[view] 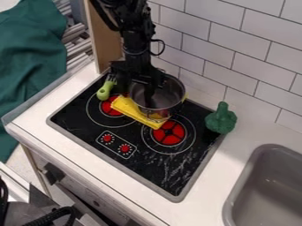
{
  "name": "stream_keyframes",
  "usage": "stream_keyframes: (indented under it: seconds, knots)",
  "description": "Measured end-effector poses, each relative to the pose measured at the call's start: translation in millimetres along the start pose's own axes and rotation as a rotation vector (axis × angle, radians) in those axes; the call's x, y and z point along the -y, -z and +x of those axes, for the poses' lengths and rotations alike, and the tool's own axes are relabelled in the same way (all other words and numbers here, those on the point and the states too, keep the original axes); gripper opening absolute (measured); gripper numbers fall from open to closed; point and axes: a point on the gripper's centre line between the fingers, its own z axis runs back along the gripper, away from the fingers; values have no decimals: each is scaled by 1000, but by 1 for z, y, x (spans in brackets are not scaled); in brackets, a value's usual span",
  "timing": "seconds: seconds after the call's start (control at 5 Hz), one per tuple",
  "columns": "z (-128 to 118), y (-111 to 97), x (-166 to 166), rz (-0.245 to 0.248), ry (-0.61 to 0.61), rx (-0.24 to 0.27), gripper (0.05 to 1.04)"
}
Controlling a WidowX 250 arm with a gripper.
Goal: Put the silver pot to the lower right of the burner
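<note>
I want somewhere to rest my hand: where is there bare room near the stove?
Bare: the white counter between stovetop and sink, and the stovetop's near corner, beyond the knobs and right-hand burner. Crowded: the stovetop's back left, where silver pot, yellow cloth and green-handled fork bunch together.

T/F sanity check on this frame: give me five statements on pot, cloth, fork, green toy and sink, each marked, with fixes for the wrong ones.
1. The gripper is at the silver pot. True.
2. The pot is at the lower right of the right-hand burner. False: it is to that burner's upper left, nearer the tiled wall.
3. The yellow cloth lies inside the pot. False: it is outside, on the stovetop.
4. The green-handled fork is left of the pot in the view. True.
5. The green toy is in the sink. False: it is at the stovetop's right edge.
</note>
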Motion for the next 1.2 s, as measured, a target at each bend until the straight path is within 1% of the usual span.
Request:
stream_keyframes:
  seconds: [0.2, 0.4, 0.6, 0.8, 1.0, 1.2]
  knots:
    - [0, 0, -1, -1, -4, 0, 344]
    - [-2, 1, -4, -6, -17, -5, 140]
    - [0, -6, -3, -23, -31, 23, 67]
    - [9, -29, -2, -32, -47, 106, 55]
    - [14, -61, 2, -49, -73, 208, 55]
    - [-8, -84, 12, -61, -70, 246, 55]
